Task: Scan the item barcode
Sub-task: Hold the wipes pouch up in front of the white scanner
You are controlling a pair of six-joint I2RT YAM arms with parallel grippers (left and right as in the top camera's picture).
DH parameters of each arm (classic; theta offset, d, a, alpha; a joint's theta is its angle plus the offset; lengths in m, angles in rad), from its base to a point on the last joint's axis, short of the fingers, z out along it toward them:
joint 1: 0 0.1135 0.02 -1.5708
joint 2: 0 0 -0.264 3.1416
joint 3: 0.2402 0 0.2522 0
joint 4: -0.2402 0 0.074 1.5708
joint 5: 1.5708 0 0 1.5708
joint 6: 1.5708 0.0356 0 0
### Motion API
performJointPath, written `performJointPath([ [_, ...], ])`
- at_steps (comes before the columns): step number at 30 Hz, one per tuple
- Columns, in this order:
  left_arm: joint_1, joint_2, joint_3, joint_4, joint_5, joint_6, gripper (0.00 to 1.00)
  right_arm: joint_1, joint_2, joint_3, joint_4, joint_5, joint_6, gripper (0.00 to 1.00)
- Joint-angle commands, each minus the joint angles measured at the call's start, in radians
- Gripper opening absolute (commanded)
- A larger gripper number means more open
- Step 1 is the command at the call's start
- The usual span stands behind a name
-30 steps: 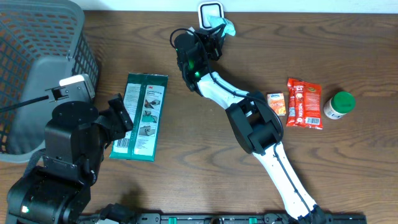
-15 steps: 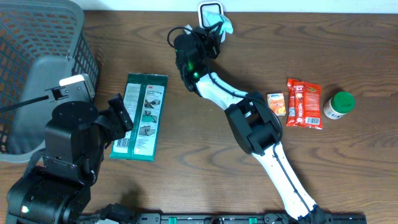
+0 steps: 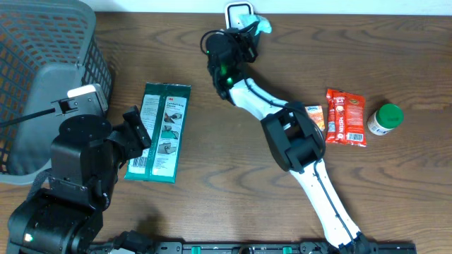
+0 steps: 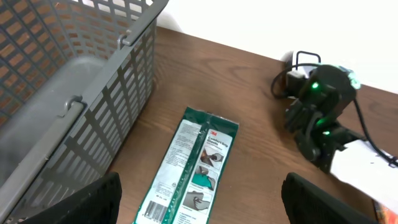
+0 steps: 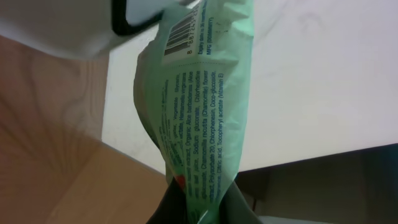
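Right hand (image 5: 204, 200): closed narrow on the lower end of the pale green packet (image 5: 193, 106), a dark finger (image 5: 173, 208) on either side of it.
Pale green packet: held off the worktop (image 3: 212, 183) at its far edge, right at the scanner (image 3: 239, 12). In the right wrist view its printed back faces the camera, and the barcode (image 5: 184, 30) at its upper end sits just beside the scanner's black-rimmed corner.
Change in packet: a second ago its visible tip showed lower and nearer the scanner's right corner. It now pokes out a little further right and up.
Change in right arm: the wrist with the green light has swung slightly to the right along the far edge, and the forearm has followed.
Left hand (image 4: 200, 183): fingers spread wide, holding nothing, above the near end of the green card package (image 4: 193, 168). No shift from a second ago.
Green card package: lies flat on the worktop just beside the grey basket (image 3: 42, 70), unmoved.
Right side of worktop: small orange box (image 3: 313, 116), red sachets (image 3: 346, 116) and green-lidded jar (image 3: 385, 118) in a row, in the same places as before.
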Motion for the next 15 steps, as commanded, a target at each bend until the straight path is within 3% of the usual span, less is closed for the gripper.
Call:
performJointPath([
  [1,0.002,-0.002,0.005,-0.001,-0.010,0.009,0.82,-0.017,-0.017,0.017,0.000,-0.026,0.019,0.01],
  [6,0.002,-0.002,0.005,-0.001,-0.010,0.010,0.82,-0.014,-0.017,0.024,0.109,-0.058,-0.100,0.01],
  [15,0.002,-0.002,0.005,-0.001,-0.010,0.009,0.82,-0.011,-0.017,0.075,0.137,-0.051,-0.086,0.01],
])
